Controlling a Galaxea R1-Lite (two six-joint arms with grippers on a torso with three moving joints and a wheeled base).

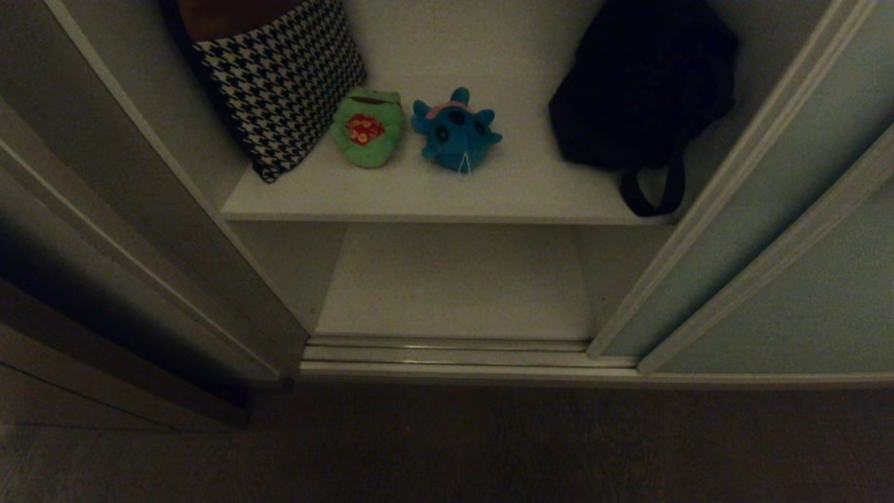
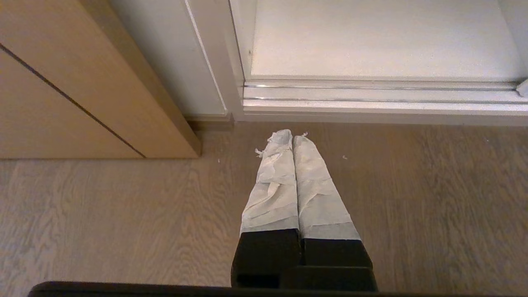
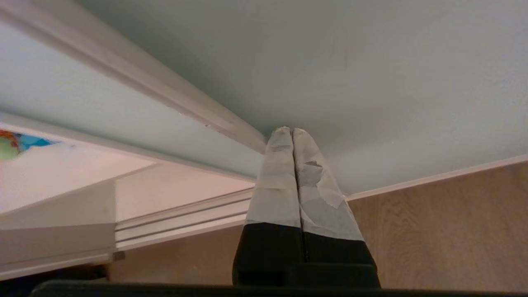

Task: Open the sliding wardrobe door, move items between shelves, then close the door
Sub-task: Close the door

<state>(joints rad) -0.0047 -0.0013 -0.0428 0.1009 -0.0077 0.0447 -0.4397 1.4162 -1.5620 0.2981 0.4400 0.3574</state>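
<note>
Landmark: off-white upper shelf board (image 1: 433,199). Its front strip bare. Houndstooth fabric cushion (image 1: 283,80) blocks left end; black cloth bag (image 1: 642,84) blocks right; green plush (image 1: 368,127) and teal-blue plush toy (image 1: 455,133) mid-shelf. Compartment beneath unobstructed.

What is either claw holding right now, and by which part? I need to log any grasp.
Nothing. The left claw is shut empty above the floor; the right claw is shut empty by the sliding wardrobe door.

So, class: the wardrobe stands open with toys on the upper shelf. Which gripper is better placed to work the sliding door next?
Probably the right. The right gripper, shut, points at the sliding wardrobe door beside its frame strip. The left gripper, also shut, hangs over the wooden floor, short of the track.
</note>
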